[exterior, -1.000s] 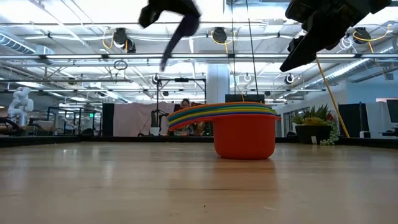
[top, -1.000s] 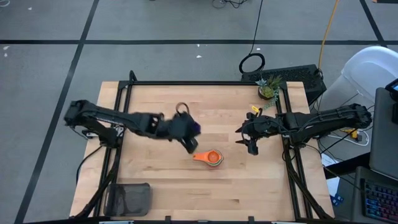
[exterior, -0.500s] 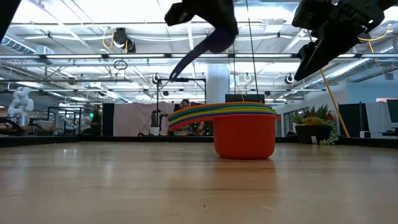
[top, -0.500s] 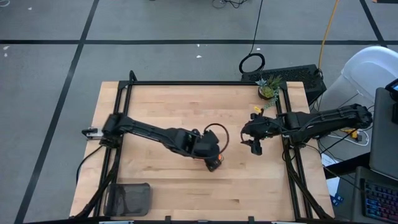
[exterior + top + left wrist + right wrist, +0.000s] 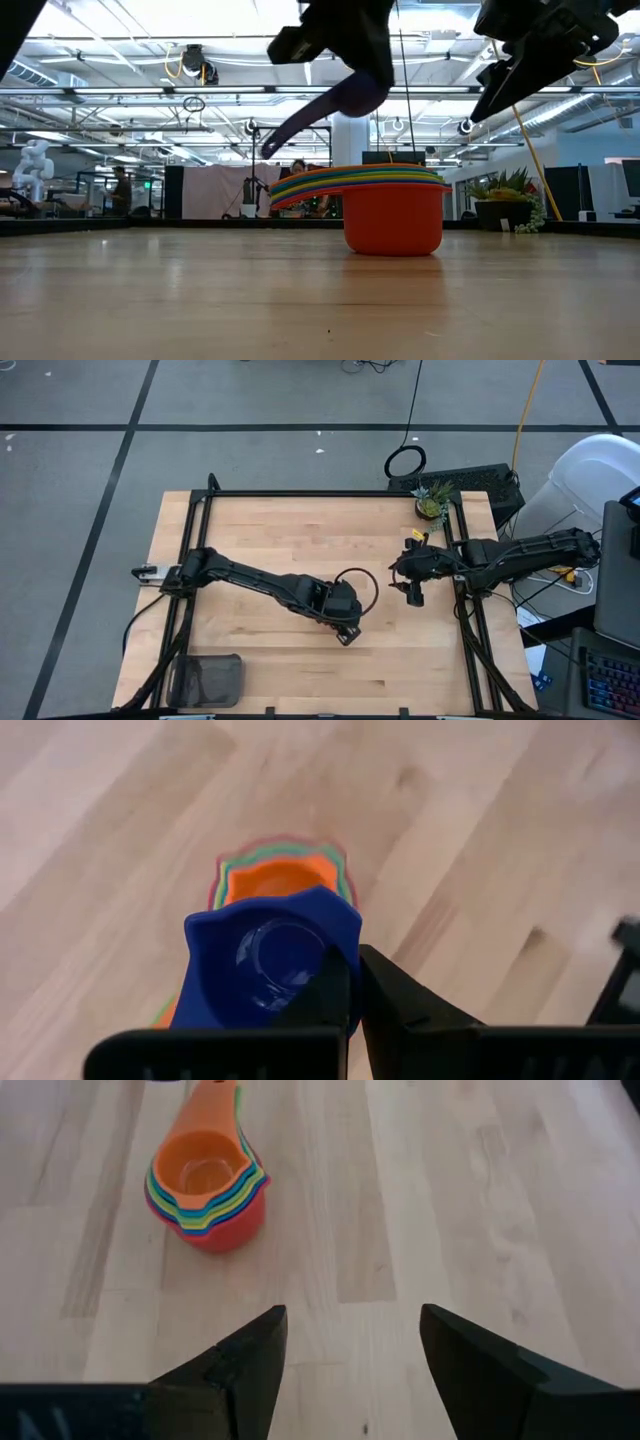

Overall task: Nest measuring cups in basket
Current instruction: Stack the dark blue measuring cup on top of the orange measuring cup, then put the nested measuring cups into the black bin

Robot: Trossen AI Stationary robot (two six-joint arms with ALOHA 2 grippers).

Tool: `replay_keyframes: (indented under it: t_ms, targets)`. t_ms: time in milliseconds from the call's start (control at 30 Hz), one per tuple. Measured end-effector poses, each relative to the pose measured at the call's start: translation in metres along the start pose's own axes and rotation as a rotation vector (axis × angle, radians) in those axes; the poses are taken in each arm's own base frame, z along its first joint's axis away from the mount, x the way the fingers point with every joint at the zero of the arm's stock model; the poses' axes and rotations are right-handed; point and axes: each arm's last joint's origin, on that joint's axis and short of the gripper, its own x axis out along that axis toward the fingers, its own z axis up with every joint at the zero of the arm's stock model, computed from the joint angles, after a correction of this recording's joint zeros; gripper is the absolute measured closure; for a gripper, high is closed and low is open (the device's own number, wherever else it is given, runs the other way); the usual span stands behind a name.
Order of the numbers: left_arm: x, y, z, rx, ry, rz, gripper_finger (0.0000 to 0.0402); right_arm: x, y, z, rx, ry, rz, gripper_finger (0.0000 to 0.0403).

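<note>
Wood table (image 5: 250, 530): my left gripper (image 5: 352, 990) is pinching a blue cup (image 5: 268, 965) right above the stack (image 5: 205, 1190) mid-table. Right gripper (image 5: 345, 1345) hangs spread nearby. Basket (image 5: 208, 680) sits at the near-left corner.

From above, the left hand (image 5: 345, 630) covers the nested stack of cups, so none of it shows there. In the left wrist view the blue cup (image 5: 268, 960) hides most of the stack (image 5: 280, 870), and the gripper's fingers cover the cup's lower part. The basket (image 5: 208, 678) is partly masked by the frame rails. In the low view both arms are cropped at the top.
</note>
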Motion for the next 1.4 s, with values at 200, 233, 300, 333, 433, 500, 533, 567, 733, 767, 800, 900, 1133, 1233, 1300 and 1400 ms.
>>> replay_keyframes:
  t_ms: [200,233,300,333,433,500,533,567,733,767,800,900,1133,1233,1300,1400]
  targets:
    - [0.009,0.003,0.001,0.02,0.051,-0.005,0.0393,0.0,0.0,0.001,-0.006,-0.011,0.002,0.0181]
    - [0.01,0.003,0.001,0.024,0.052,-0.004,0.0393,0.0,0.0,0.001,-0.005,-0.01,0.002,0.0181]
    - [0.013,0.001,0.003,0.034,0.031,-0.027,0.0393,0.0,0.0,0.001,-0.005,-0.011,0.002,0.0181]
    - [0.013,-0.001,0.004,0.039,0.02,-0.04,0.0393,0.0,0.0,0.001,-0.004,-0.011,0.002,0.0181]
    - [0.018,-0.001,0.003,0.059,0.028,-0.03,0.0393,0.0,0.0,0.001,-0.003,-0.011,0.002,0.0181]
    - [0.023,-0.001,0.003,0.063,0.029,-0.031,0.0393,0.0,0.0,0.001,0.005,-0.011,0.002,0.0181]
    - [0.023,0.0,0.003,0.065,0.033,-0.026,0.039,0.0,0.0,0.001,0.008,-0.011,0.002,0.0181]
    - [0.024,0.0,0.003,0.067,0.031,-0.027,0.0385,0.0,0.0,0.001,0.012,-0.011,0.002,0.0181]
    - [0.023,-0.001,0.005,0.095,0.016,-0.041,0.0369,0.0,0.0,0.001,0.019,-0.008,0.002,0.0181]
    - [0.023,-0.002,0.005,0.099,0.012,-0.045,0.0368,0.0,0.0,0.001,0.02,-0.007,0.003,0.0181]
    - [0.023,-0.002,0.005,0.104,0.009,-0.048,0.0367,0.0,0.0,0.001,0.026,-0.008,0.003,0.0181]
    - [0.023,-0.002,0.006,0.115,0.006,-0.052,0.0366,0.0,0.0,0.0,0.04,-0.004,0.002,0.0181]
    - [0.023,-0.003,0.005,0.129,0.019,-0.064,0.0351,0.0,0.0,0.0,0.04,0.005,0.006,0.0181]
    - [0.023,-0.003,0.005,0.129,0.018,-0.064,0.0328,0.0,0.0,0.0,0.047,0.005,0.006,0.0181]
    - [0.023,-0.002,0.005,0.129,0.015,-0.06,0.0311,0.0,0.0,0.0,0.051,0.005,0.006,0.0181]
    - [0.023,-0.001,0.007,0.127,0.008,-0.053,0.0287,0.0,0.0,-0.001,0.051,0.005,0.006,0.0181]
